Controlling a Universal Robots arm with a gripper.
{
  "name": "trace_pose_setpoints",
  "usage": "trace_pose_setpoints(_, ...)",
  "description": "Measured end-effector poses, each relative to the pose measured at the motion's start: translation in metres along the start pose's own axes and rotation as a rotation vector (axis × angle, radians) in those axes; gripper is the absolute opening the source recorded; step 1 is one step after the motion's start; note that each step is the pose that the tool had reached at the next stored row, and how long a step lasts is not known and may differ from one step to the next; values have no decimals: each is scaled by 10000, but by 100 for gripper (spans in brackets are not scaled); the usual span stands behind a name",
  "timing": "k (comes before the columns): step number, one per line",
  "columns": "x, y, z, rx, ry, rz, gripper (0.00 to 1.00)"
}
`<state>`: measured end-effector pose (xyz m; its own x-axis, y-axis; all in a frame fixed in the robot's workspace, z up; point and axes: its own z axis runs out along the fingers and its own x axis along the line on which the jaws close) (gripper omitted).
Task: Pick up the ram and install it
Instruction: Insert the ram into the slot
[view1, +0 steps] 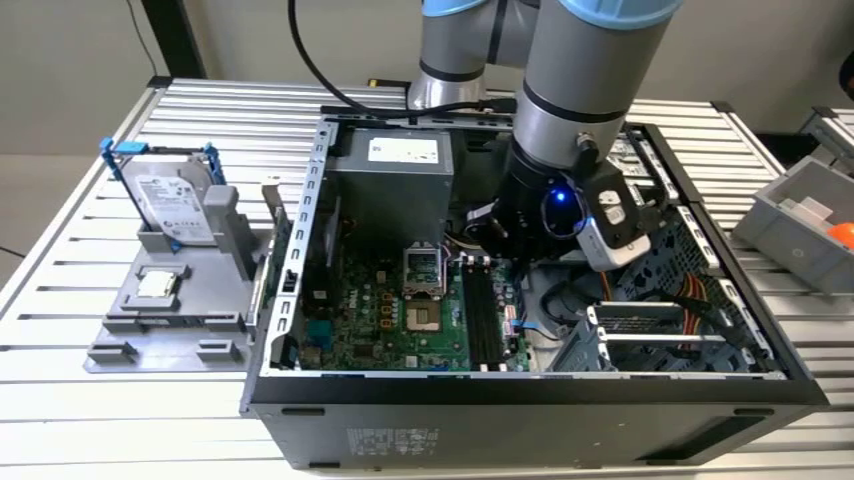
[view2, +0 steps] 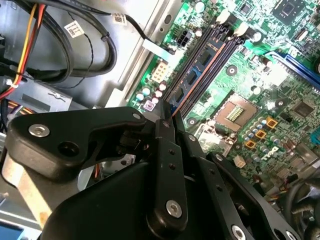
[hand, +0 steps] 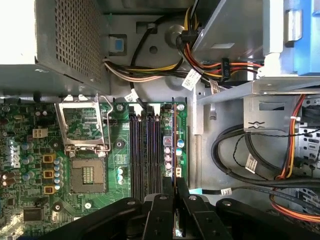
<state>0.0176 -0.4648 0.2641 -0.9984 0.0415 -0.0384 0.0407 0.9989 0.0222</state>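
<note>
hand (hand: 175, 200): clenched on the ram, pretty clearly; the fingers (view2: 167, 150) are seen pressed together around the stick's near end in both wrist views
ram (hand: 174, 145): held edge-on, so it's seen as a thin dark line with an orange-ish edge, lined up along the black memory slots (hand: 145, 150) and held above the board, just beside them on the case's drive side; it's not in a slot
ram, other angle: in the second wrist view the ram (view2: 200, 82) is seen running away from the fingertips along the slots
motherboard (hand: 30, 170): big green board, open CPU socket (hand: 87, 175) just beside the slots
PC case (view1: 534, 420): lid off, laid flat on the slatted metal counter (view1: 80, 400)
arm (view1: 587, 90): reached down into the case over the board
hard drive (view1: 174, 205): stood in a grey holder at the exterior view's left, well apart from the case
</note>
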Motion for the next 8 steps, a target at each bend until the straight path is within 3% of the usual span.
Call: trace_pose_setpoints(8, 1, -1, 29, 7, -1, -27, 0)
